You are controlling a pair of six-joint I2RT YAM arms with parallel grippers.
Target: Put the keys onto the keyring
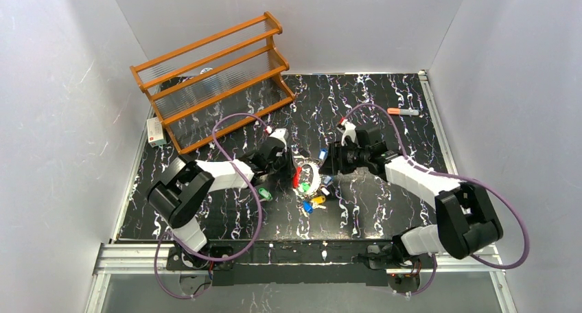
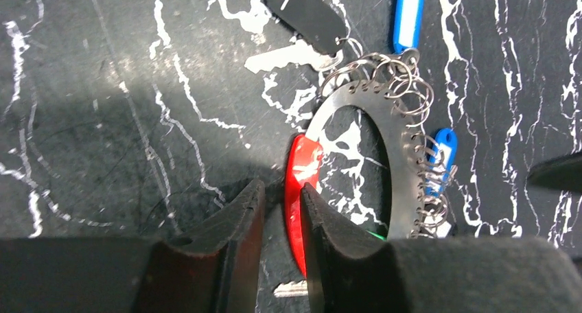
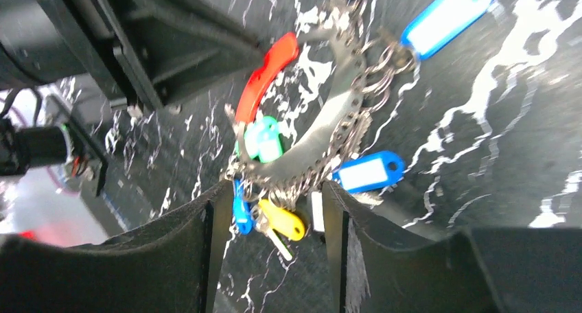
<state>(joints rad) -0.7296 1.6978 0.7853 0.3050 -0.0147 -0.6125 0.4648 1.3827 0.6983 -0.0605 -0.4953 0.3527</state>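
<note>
The keyring [image 1: 307, 178] lies mid-table between both arms, a grey band [image 2: 391, 162] with a red arc [image 2: 302, 169] and many small wire rings. Blue tags [image 2: 409, 14] and a black tag [image 2: 307, 14] hang from it. My left gripper [image 2: 281, 196] straddles the red arc with narrow jaws: the arc rests against the right finger, with a gap at the left finger. My right gripper [image 3: 274, 196] is open at the ring's other side. A yellow key [image 3: 281, 220] and a small blue tag [image 3: 240, 210] lie between its fingertips. A green key [image 3: 264, 140] sits on the band [image 3: 329, 121].
A wooden rack [image 1: 213, 79] stands at the back left with a small white box [image 1: 156, 131] beside it. An orange-capped marker [image 1: 403, 111] lies at the back right. A loose green key [image 1: 265, 195] lies left of the ring. Blue and yellow keys [image 1: 312, 203] lie just below it.
</note>
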